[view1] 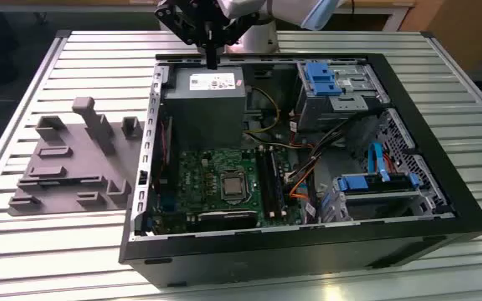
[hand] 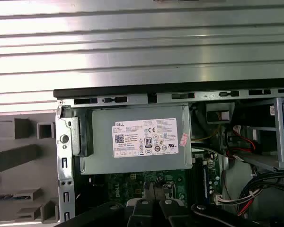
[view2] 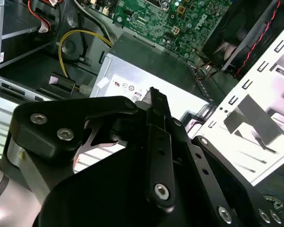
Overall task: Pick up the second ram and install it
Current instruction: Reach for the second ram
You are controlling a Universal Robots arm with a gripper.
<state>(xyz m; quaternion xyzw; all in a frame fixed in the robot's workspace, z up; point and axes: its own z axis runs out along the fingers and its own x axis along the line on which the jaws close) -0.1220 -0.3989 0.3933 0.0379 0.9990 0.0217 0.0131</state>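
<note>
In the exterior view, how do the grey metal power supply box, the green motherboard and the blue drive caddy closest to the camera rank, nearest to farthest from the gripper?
From the gripper:
1. Grey metal power supply box, at the case's far end.
2. Green motherboard, mid-case, closer to the camera.
3. Blue drive caddy, on the exterior view's right, by the near wall.

1. The computer case (view1: 308,251) sits on the bench (view1: 57,251), centre-right of the exterior frame
2. The parts holder (view1: 65,163) lies left of it
3. Inside, the power supply (view1: 203,106) lies above the motherboard (view1: 216,188)
4. The tool (view1: 211,61) hangs upper centre
</note>
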